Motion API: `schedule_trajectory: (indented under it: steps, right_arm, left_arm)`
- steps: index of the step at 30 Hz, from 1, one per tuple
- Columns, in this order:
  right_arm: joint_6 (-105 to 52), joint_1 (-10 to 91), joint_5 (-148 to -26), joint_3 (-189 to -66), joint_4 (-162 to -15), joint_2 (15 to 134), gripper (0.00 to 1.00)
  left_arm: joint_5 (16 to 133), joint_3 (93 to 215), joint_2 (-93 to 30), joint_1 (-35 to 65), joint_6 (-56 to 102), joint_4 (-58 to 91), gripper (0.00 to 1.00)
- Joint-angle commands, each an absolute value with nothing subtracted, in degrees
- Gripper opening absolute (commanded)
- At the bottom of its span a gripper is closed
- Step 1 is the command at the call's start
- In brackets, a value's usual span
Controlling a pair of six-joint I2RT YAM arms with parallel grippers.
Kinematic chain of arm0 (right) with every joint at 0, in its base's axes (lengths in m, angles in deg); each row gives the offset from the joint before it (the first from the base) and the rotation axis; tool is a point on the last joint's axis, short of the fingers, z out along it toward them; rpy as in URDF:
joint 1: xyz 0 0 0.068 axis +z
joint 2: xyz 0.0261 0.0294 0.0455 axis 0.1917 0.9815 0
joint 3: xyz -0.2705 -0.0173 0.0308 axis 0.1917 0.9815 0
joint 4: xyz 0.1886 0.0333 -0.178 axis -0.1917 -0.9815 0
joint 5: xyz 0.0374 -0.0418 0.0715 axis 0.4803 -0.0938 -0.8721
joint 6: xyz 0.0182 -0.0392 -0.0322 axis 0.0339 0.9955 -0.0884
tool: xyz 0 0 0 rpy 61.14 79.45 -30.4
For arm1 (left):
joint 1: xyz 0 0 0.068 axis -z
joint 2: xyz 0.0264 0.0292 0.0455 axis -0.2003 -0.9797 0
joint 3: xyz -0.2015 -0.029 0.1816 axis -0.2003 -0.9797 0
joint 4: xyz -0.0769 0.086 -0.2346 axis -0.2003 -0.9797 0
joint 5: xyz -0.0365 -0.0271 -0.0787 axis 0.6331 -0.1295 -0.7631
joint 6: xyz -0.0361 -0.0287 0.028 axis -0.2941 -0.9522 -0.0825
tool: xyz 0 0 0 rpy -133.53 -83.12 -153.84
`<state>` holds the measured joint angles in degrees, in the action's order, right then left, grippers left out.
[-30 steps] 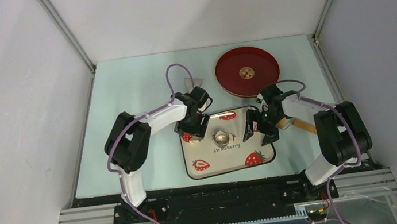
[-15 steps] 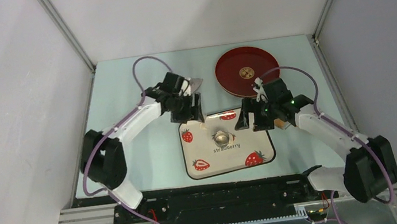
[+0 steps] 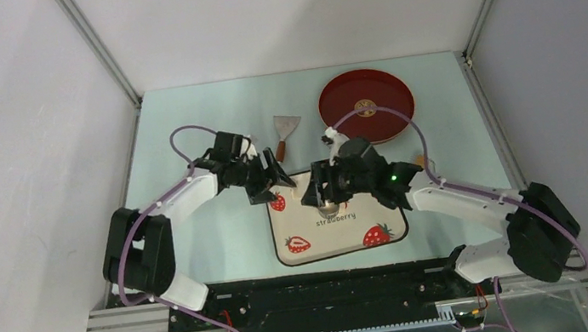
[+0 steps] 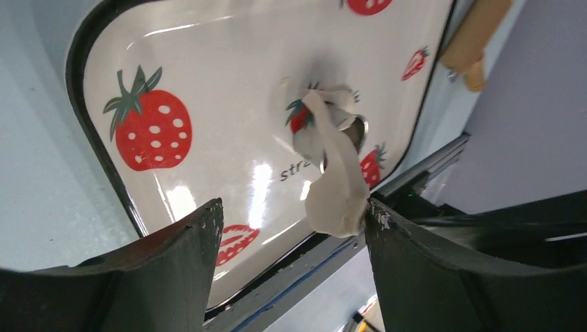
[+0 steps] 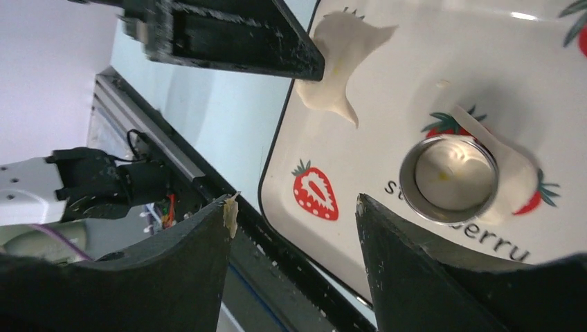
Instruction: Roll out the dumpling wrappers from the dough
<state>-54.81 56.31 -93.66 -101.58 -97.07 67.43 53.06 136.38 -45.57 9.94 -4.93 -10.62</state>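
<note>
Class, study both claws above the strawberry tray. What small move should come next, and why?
Probably move the right claw left to the left claw and take the dough scrap off its finger: the right claw hangs open near the metal cutter ring, which holds pale dough, while a dough scrap clings to a finger of the open left claw.

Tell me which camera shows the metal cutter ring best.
Right wrist: the cutter ring sits whole and close on the tray. Left wrist shows only a sliver behind a dough strip; top view shows it tiny beside the right gripper.
</note>
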Motion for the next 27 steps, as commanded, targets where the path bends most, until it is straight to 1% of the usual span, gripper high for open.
schedule_trajectory:
  steps: [1, 3, 7, 16, 26, 27]
  right_arm:
    - [-54.60, 61.36, -81.51, -106.06, -89.85, 71.99, 0.68]
    - [-53.75, 63.03, -75.97, -107.69, -90.72, 73.52, 0.68]
    - [-51.53, 64.95, -70.96, -110.67, -90.94, 75.96, 0.68]
    - [-49.36, 65.34, -69.42, -118.50, -92.64, 84.82, 0.61]
    - [-47.61, 67.85, -64.24, -119.01, -91.88, 87.26, 0.51]
    - [-47.59, 68.03, -63.70, -119.01, -91.72, 87.48, 0.48]
  left_arm:
    - [47.09, 135.54, -41.23, 7.26, -10.60, -4.51, 0.78]
    - [46.25, 135.13, -40.50, 6.43, -11.49, -4.19, 0.78]
    - [45.42, 134.29, -39.61, 5.70, -12.04, -4.10, 0.78]
    - [44.19, 132.58, -38.29, 5.14, -13.10, -3.18, 0.78]
    - [43.09, 132.11, -37.65, 3.92, -15.04, -2.22, 0.77]
    - [42.91, 132.11, -37.55, 3.96, -15.21, -2.15, 0.77]
